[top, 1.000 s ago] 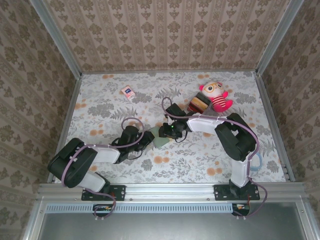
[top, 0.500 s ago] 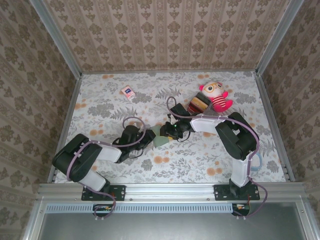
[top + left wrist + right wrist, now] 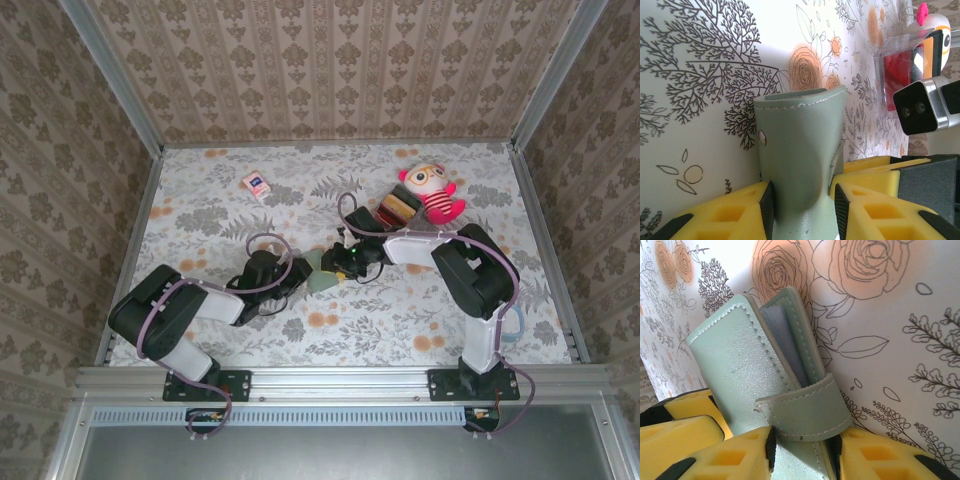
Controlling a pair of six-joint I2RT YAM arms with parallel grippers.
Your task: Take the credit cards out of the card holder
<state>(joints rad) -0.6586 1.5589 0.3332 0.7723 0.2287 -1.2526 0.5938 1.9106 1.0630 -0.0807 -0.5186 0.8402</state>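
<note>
The grey-green card holder (image 3: 321,271) is held off the tablecloth between both grippers at the table's middle. My left gripper (image 3: 299,274) is shut on one end of it; in the left wrist view its yellow fingers (image 3: 730,215) squeeze the holder (image 3: 800,145). My right gripper (image 3: 340,267) is closing on the other end; in the right wrist view it (image 3: 802,452) clamps across the closing strap (image 3: 807,410) of the holder (image 3: 735,365). The two panels gape slightly, showing a dark inner edge. The credit cards are hidden inside.
A stack of red, tan and black blocks (image 3: 398,209) and a pink plush toy (image 3: 433,192) lie at the back right. A small pink-and-white packet (image 3: 257,184) lies at the back left. Patterned walls close in three sides.
The left arm's elbow has swung a little right and forward. The right gripper has turned slightly, and the holder now stands more raised between the two grippers.
</note>
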